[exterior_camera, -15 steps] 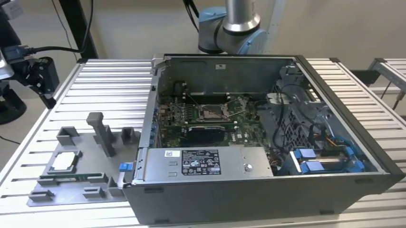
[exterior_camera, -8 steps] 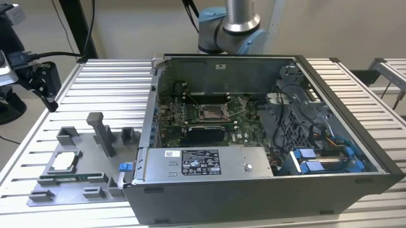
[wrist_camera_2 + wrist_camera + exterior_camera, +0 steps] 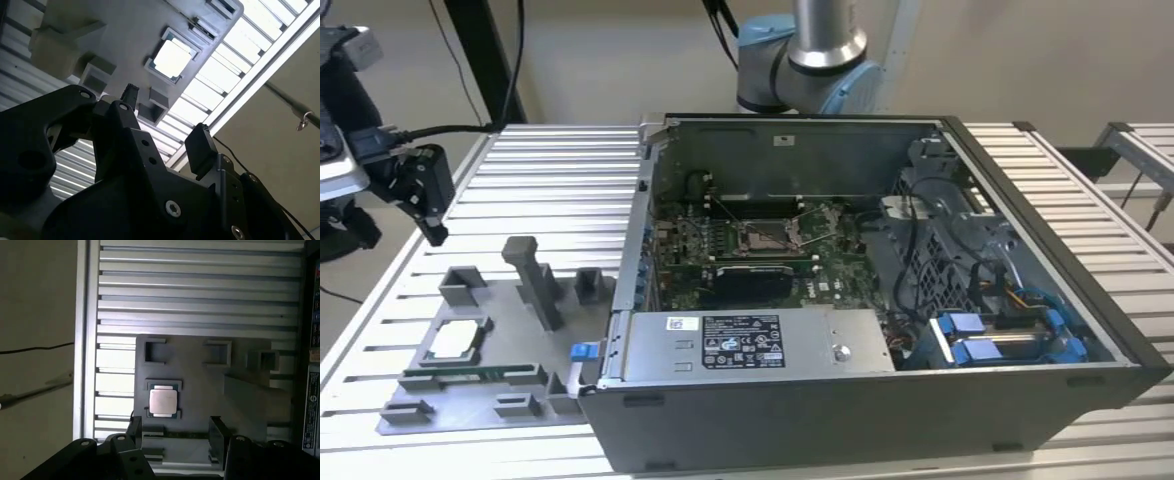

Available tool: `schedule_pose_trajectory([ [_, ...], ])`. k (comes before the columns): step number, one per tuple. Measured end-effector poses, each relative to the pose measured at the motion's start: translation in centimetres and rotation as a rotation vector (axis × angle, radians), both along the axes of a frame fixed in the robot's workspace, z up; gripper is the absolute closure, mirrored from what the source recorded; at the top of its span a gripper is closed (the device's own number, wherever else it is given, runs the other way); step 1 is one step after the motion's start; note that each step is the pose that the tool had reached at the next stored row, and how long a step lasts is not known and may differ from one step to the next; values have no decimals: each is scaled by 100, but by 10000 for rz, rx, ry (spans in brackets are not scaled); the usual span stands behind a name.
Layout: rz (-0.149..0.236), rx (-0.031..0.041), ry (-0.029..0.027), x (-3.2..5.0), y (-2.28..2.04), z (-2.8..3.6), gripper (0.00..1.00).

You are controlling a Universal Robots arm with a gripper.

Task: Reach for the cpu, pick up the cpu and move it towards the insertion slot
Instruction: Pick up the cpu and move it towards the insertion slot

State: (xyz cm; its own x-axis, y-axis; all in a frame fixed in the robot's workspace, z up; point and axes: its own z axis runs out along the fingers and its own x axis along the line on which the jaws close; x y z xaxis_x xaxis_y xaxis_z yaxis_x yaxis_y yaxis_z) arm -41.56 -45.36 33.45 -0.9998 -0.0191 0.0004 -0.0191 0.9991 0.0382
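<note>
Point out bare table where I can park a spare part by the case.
Free: slatted table behind the grey fixture tray, between the open gripper and the computer case; also the slats on the exterior view's right of the case. Crowded: the tray, with posts and the cpu; inside the case, board and cables.

Ahead of the matt black gripper (image 3: 175, 432), the cpu (image 3: 163, 401) has a smooth pale metal top; the tray (image 3: 200, 390) is matt grey plastic, the table (image 3: 200, 290) ribbed metal.
</note>
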Motion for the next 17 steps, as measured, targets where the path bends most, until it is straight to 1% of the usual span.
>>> schedule_pose_trajectory([
  [17,1,0,-1,-16,0,-282,0],
])
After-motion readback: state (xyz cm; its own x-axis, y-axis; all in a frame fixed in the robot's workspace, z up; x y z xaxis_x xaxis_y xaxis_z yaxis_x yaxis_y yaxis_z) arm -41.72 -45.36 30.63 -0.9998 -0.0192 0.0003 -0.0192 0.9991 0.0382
